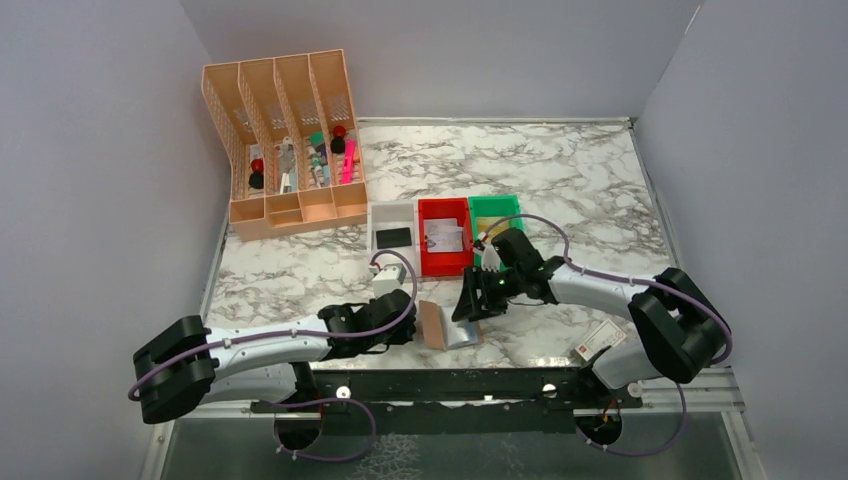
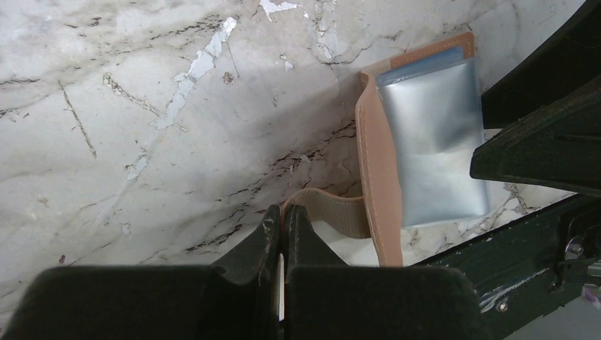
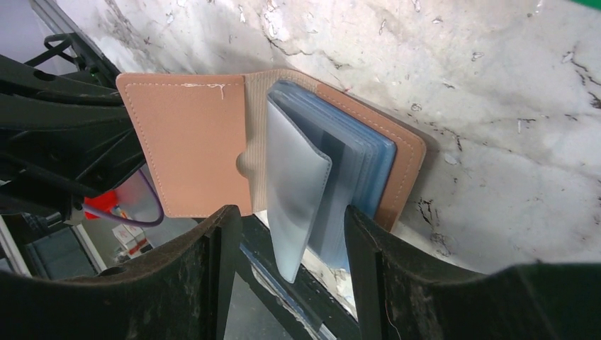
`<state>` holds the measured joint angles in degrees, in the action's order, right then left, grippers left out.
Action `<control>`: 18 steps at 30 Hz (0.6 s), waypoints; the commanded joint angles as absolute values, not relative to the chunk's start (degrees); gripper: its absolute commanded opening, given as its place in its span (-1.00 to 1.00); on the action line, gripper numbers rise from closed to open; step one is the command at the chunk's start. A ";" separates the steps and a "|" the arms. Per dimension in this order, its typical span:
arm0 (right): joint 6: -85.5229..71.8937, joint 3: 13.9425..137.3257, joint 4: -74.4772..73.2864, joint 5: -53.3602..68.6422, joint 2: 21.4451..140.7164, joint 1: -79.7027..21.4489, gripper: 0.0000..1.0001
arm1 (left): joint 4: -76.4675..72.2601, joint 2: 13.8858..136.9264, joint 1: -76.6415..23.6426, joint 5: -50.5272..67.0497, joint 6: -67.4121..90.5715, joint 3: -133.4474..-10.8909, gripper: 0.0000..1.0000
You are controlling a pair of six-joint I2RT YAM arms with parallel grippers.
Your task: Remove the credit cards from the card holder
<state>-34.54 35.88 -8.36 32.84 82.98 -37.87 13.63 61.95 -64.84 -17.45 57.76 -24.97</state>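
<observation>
1. The card holder [image 3: 191, 142] lies open on the marble worktop [image 1: 560, 170], near its front edge and between the two arms.
2. The left tool [image 2: 283, 216] is clenched on a tan strip of the card holder's brown cover, which curls out from between its pinched fingers.
3. The right tool [image 3: 290, 212] is spread wide, with one finger on each side of the fanned clear sleeves [image 3: 312, 177]. One sleeve stands up in the gap and is not gripped.
4. Whether the sleeves hold any credit cards cannot be told.
5. Behind the card holder, a white bin [image 1: 392, 207], a red bin [image 1: 443, 202] and a green bin [image 1: 495, 199] stand side by side.
6. A dark flat rectangle [image 1: 393, 237] lies in the white bin.
</observation>
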 commanded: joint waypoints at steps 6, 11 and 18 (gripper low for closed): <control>-33.03 40.92 -10.99 32.49 83.23 -39.21 0.19 | 10.02 62.48 -64.76 -15.87 57.13 -25.53 -1.00; -32.17 43.15 -14.62 28.63 84.80 -40.76 0.16 | 10.00 62.67 -64.73 -15.56 57.04 -25.41 -1.00; -31.00 46.14 -17.55 25.52 85.45 -43.69 0.14 | 10.30 61.31 -64.74 -16.38 57.42 -25.02 -1.00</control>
